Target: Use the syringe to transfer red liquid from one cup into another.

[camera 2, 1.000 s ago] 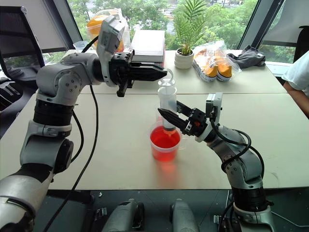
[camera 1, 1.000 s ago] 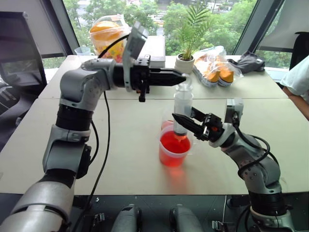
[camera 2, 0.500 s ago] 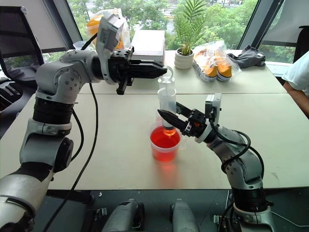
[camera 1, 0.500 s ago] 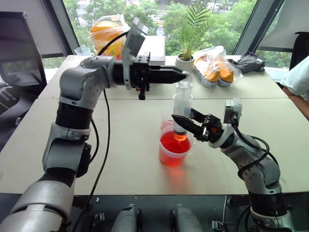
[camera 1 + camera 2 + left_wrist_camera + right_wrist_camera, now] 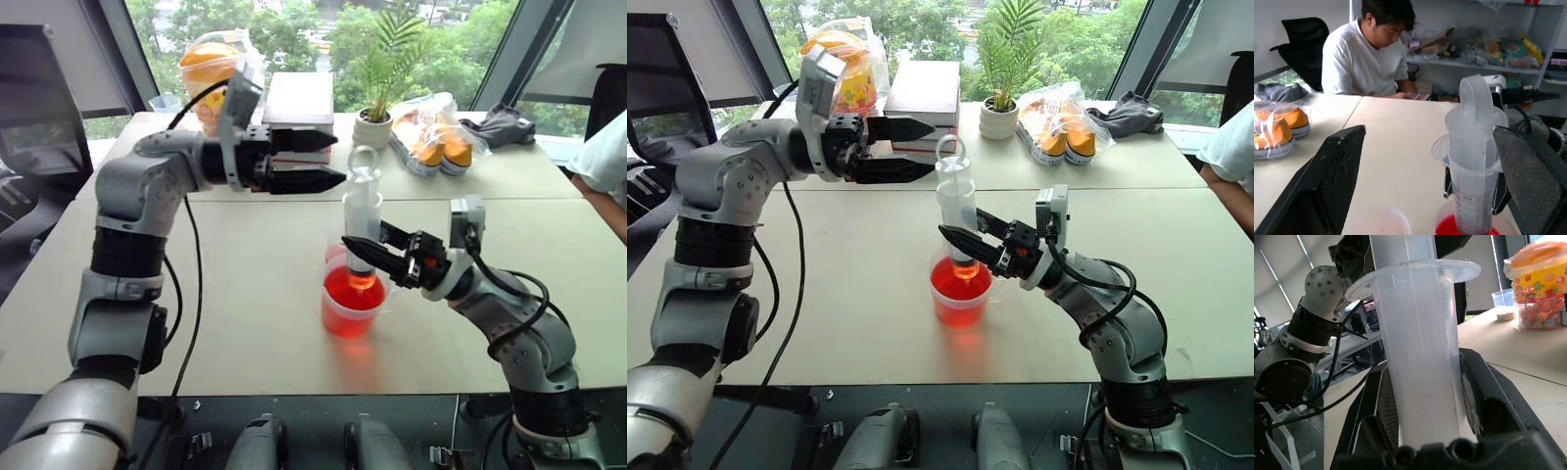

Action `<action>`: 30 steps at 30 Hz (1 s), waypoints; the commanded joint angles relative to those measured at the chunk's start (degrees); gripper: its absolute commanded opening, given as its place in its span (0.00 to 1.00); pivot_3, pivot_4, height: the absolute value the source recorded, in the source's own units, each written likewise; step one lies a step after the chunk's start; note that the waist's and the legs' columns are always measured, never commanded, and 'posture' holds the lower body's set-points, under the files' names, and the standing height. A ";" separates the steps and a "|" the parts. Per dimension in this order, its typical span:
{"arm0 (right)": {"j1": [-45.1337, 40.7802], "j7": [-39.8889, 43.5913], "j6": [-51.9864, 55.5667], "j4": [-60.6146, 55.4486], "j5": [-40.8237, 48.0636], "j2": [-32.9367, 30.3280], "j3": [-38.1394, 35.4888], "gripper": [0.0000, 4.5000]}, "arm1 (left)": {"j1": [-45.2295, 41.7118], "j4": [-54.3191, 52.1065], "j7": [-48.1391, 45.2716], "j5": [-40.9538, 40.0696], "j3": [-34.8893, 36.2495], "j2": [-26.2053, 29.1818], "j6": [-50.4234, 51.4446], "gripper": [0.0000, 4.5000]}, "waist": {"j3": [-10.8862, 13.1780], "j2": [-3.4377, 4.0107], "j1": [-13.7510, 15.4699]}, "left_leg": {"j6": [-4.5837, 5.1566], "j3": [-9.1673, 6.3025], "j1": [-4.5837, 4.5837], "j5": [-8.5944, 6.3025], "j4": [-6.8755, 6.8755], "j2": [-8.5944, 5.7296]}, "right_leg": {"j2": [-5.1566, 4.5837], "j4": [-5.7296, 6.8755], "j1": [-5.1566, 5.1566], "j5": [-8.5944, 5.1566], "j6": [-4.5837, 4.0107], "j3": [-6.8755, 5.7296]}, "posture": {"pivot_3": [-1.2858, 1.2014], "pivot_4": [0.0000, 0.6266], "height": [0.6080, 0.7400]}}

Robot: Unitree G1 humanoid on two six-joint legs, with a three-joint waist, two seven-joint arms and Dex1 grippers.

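syringe (image 5: pixel 361 227) upright, nozzle tip down inside the wide handled cup (image 5: pixel 352 305), tip at or just into the red liquid (image 5: pixel 353 292); can't tell how deep. Plunger ring at the top, free, nothing touching it

right gripper (image 5: pixel 361 254) clamped on the syringe barrel low down, just above the cup rim, fingers reaching in from the right. Right wrist view confirms: barrel (image 5: pixel 1418 357) sits tight between the two black pads, flange above them

left gripper (image 5: pixel 321 160) fingers spread wide, pointing level toward the right, just left of the plunger ring and apart from it. Holding nothing. Left wrist view: both open fingers (image 5: pixel 1327 181) flank the syringe top (image 5: pixel 1475 147), clear gap only on the left, right finger overlapping its edge in view

wide cup stands on the near table (image 5: pixel 245 323), roughly centre, about a third to half full of red. Small clear cup (image 5: pixel 336 254) right behind it, slightly to the left, mostly hidden; pinkish tint, fill level not readable. In the left wrist view its rim (image 5: pixel 1378 223) shows beside the wide cup

far table: potted plant (image 5: pixel 382 88), bag of orange packaged goods (image 5: pixel 436 137), snack jar in a bag (image 5: pixel 211 69), flat box (image 5: pixel 299 98), dark cloth (image 5: pixel 505 125). Person in a white shirt (image 5: pixel 1364 54) seated at the right side of the table, arm visible at the right edge in the head view (image 5: pixel 602 171)
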 commanded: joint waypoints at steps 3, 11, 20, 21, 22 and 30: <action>-7.42 -3.46 1.37 -2.32 4.70 0.37 -3.52 0.31 | 2.64 -2.77 0.75 -0.32 3.14 4.49 0.14 0.98 | 0.00 0.00 -0.02 | 0.00 -0.01 0.01 0.00 0.00 0.01 | -0.01 0.04 -0.01 0.00 0.00 0.00 | 0.52 0.24 1.00; -22.41 -3.57 -0.42 10.97 4.55 3.40 -4.52 0.31 | 5.97 -5.23 4.48 -1.15 5.84 6.79 1.04 0.98 | 0.00 0.00 0.15 | -0.01 0.01 -0.01 0.01 0.00 -0.01 | -0.10 0.03 -0.02 0.00 0.00 -0.04 | 0.52 0.24 1.00; -26.89 7.55 -20.35 37.66 -10.71 8.30 -0.55 0.31 | 6.53 -10.60 9.98 -3.50 7.09 4.54 2.40 0.98 | 0.00 0.00 0.00 | -0.01 0.03 -0.02 0.01 -0.04 -0.02 | -0.08 -0.01 -0.04 0.00 0.00 -0.03 | 0.52 0.24 1.00; -26.40 8.45 -21.50 38.92 -11.46 8.66 -0.39 0.31 | 6.26 -10.86 10.72 -3.61 6.88 4.02 2.34 0.98 | 0.00 0.00 0.00 | -0.01 0.04 -0.02 0.01 -0.06 -0.02 | -0.08 0.00 -0.06 0.00 0.00 -0.02 | 0.52 0.24 1.00; -26.25 9.04 -22.38 39.85 -12.07 9.01 -0.30 0.31 | 6.06 -10.82 11.11 -3.59 6.73 3.75 2.19 0.98 | 0.00 0.00 0.02 | -0.01 0.03 -0.02 0.01 -0.08 -0.02 | -0.08 0.00 -0.07 0.00 0.00 -0.02 | 0.52 0.24 1.00; -22.46 9.39 -24.56 39.12 -14.04 11.05 -0.40 0.31 | -4.28 2.02 13.46 2.48 3.32 -2.92 -4.73 0.98 | 0.00 0.00 0.07 | -0.06 0.04 -0.02 0.04 -0.04 -0.05 | -0.10 0.03 -0.07 0.01 0.01 -0.03 | 0.52 0.24 1.00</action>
